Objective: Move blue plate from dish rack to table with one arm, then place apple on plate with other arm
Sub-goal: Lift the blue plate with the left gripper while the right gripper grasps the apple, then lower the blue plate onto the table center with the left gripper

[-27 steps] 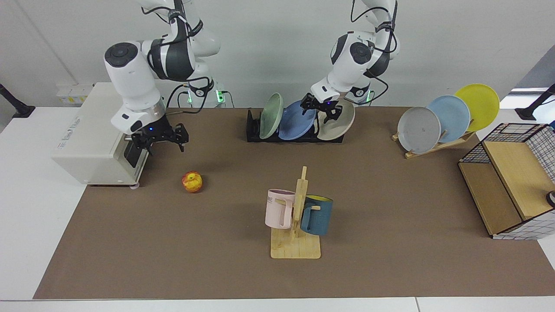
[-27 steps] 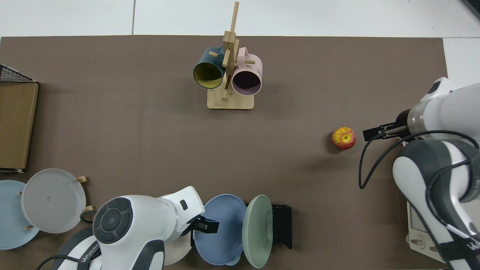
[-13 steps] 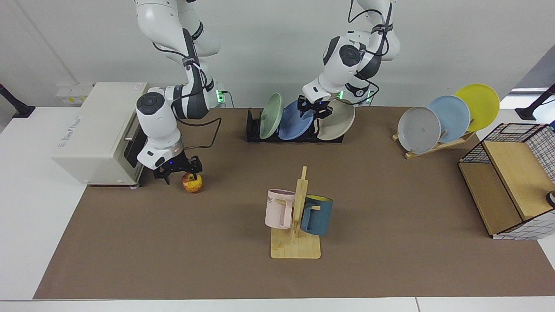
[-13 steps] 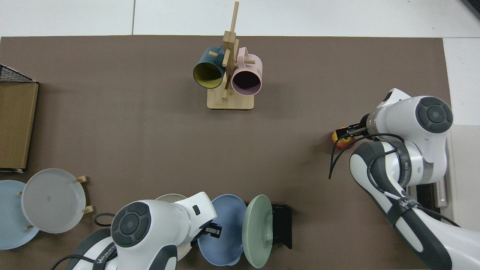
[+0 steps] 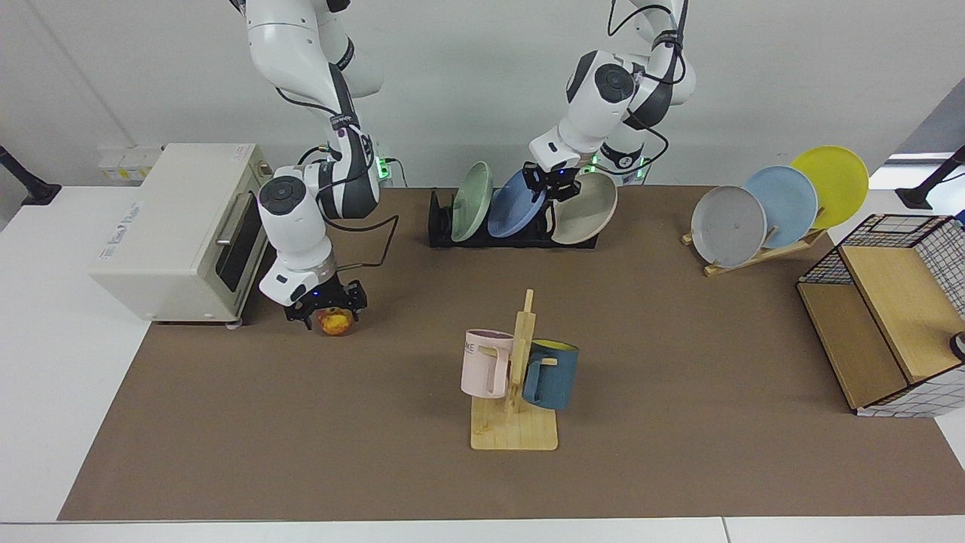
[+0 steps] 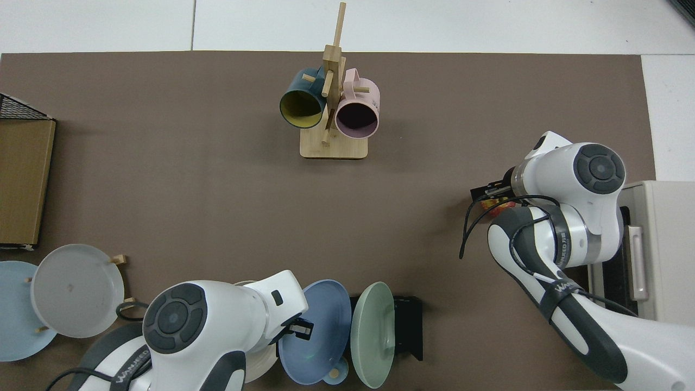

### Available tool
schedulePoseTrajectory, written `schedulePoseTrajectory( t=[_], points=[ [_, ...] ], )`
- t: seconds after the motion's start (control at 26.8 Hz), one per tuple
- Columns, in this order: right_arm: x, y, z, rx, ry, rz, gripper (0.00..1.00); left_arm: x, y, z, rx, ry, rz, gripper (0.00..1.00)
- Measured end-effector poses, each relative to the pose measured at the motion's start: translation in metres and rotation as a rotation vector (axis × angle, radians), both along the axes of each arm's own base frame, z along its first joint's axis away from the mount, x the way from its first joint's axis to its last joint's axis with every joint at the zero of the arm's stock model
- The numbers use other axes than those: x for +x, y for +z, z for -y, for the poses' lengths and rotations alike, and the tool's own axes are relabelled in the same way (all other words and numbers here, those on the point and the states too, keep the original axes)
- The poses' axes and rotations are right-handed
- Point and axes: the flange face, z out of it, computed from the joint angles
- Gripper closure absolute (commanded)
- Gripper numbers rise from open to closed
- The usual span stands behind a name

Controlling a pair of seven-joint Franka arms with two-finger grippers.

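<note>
Facing view shows right gripper (image 5: 327,308) straddling the apple (image 5: 335,323) (top view hides it); left gripper (image 5: 556,183) is at the blue plate (image 5: 515,213).

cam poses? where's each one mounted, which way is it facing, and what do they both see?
Facing view: across the table, looking at both arms; left gripper at the blue plate, right gripper on the apple.
Top view: overhead, looking down; arm links, wrists.
Shared: plate, apple, mug tree.

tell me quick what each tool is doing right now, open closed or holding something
Left tool: at the blue plate's rim in the dish rack; state cannot be told.
Right tool: down around the apple; open, not holding it yet.
</note>
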Motion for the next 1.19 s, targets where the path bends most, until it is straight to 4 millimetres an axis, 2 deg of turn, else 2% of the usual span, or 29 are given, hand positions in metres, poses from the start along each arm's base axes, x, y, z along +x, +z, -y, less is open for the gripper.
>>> schedulePoseTrajectory(
  t=[0.22, 0.26, 0.3, 0.34, 0.37, 0.41, 0.6, 0.78, 0.93, 1.08, 1.19],
  points=[
    [-0.005, -0.010, 0.005, -0.004, -0.006, -0.022, 0.01, 0.037, 0.043, -0.039, 0.044, 0.047, 0.026, 1.00],
    [-0.006, -0.012, 0.005, -0.004, -0.007, -0.025, 0.09, 0.045, 0.048, -0.047, 0.038, 0.066, 0.035, 1.00],
    [-0.007, -0.013, 0.006, -0.004, -0.007, -0.028, 0.23, 0.051, 0.052, -0.053, 0.033, 0.080, 0.042, 1.00],
    [-0.008, -0.014, 0.007, -0.005, -0.008, -0.031, 0.51, 0.057, 0.055, -0.058, 0.029, 0.091, 0.048, 1.00],
    [-0.009, -0.016, 0.007, -0.005, -0.009, -0.034, 0.84, 0.063, 0.057, -0.061, 0.024, 0.101, 0.053, 1.00],
    [-0.010, -0.017, 0.007, -0.005, -0.009, -0.037, 1.00, 0.068, 0.059, -0.063, 0.019, 0.109, 0.060, 1.00],
    [-0.011, -0.018, 0.008, -0.002, -0.013, -0.044, 1.00, 0.101, 0.062, -0.071, -0.048, 0.188, 0.105, 1.00],
    [-0.010, -0.014, 0.005, 0.009, -0.019, -0.040, 1.00, 0.126, 0.052, -0.095, -0.182, 0.306, 0.072, 1.00],
    [-0.003, 0.005, -0.003, 0.017, -0.011, -0.024, 1.00, 0.146, 0.029, -0.103, -0.255, 0.373, 0.071, 1.00],
    [0.005, 0.033, -0.006, 0.028, -0.023, 0.009, 1.00, 0.162, -0.005, -0.095, -0.292, 0.400, 0.078, 1.00],
    [0.006, 0.047, -0.012, 0.038, -0.057, 0.026, 1.00, 0.172, -0.027, -0.086, -0.326, 0.414, 0.074, 1.00]
  ],
)
